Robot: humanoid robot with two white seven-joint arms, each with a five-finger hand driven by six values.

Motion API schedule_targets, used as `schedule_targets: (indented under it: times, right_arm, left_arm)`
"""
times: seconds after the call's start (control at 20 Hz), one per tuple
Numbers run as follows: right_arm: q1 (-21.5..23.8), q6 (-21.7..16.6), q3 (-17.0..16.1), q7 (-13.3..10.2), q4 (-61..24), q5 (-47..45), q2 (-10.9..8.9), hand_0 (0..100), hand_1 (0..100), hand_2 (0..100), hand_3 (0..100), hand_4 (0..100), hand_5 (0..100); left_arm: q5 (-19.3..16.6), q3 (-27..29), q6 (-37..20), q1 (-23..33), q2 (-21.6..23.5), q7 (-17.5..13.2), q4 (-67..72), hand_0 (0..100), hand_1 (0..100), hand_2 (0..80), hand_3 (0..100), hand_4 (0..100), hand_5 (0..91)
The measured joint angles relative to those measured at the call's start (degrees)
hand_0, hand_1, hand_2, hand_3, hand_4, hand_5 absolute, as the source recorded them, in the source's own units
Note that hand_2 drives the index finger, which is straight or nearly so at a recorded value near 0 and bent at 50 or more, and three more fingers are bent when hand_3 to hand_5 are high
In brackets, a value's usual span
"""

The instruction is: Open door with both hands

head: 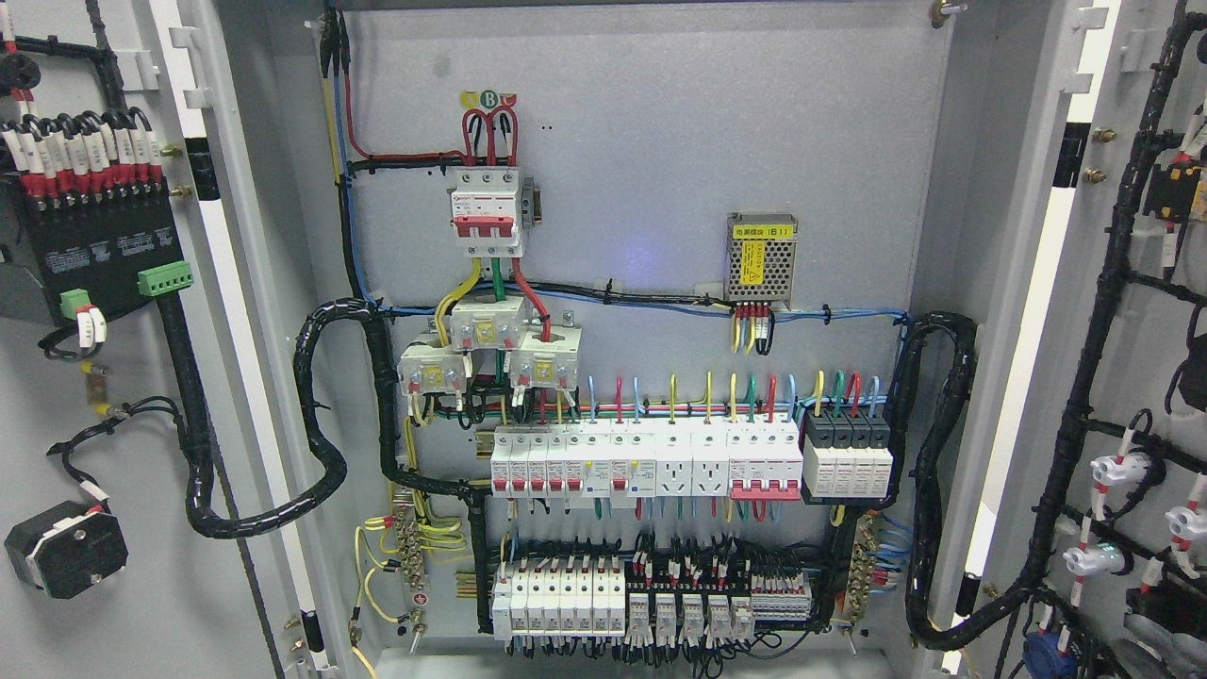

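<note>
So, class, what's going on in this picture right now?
Nothing is being handled: neither robot hand is in view. The cabinet's left door and right door both stand swung wide open, showing the back panel with rows of breakers and bundled cables. The opening looks done.

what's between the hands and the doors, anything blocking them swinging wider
Neither hand is in view, so nothing can be said about their path. Both doors already stand open: the left door and right door are swung out to the sides, exposing the cabinet. Nothing visible blocks either door.
</note>
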Motion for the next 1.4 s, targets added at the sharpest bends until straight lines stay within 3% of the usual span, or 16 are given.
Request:
schedule_targets:
  times: [0.5, 1.0, 1.4]
  right_arm:
    - [-0.09, -0.05, -2.11, 2.35, 1.78, -1.82, -0.42, 0, 0, 0, 0, 0, 0]
    - [-0.11, -0.08, -3.41, 3.85, 3.39, -3.14, -0.59, 0, 0, 0, 0, 0, 0]
    - [-0.39, -0.08, -3.95, 7.45, 4.33, -4.33, -0.63, 0, 0, 0, 0, 0, 0]
  left_arm:
    - [-0.14, 2.12, 11.2, -3.72, 2.19, -0.09, 4.59, 0, 0, 0.0, 0, 4, 0.0]
    - [-0.05, 3.42, 18.39, -7.03, 3.95, 0.12, 6.74, 0, 0, 0.0, 0, 4, 0.0]
    - [0.11, 3.91, 27.72, -8.37, 5.12, 0.3, 7.56, 0, 0, 0.0, 0, 4, 0.0]
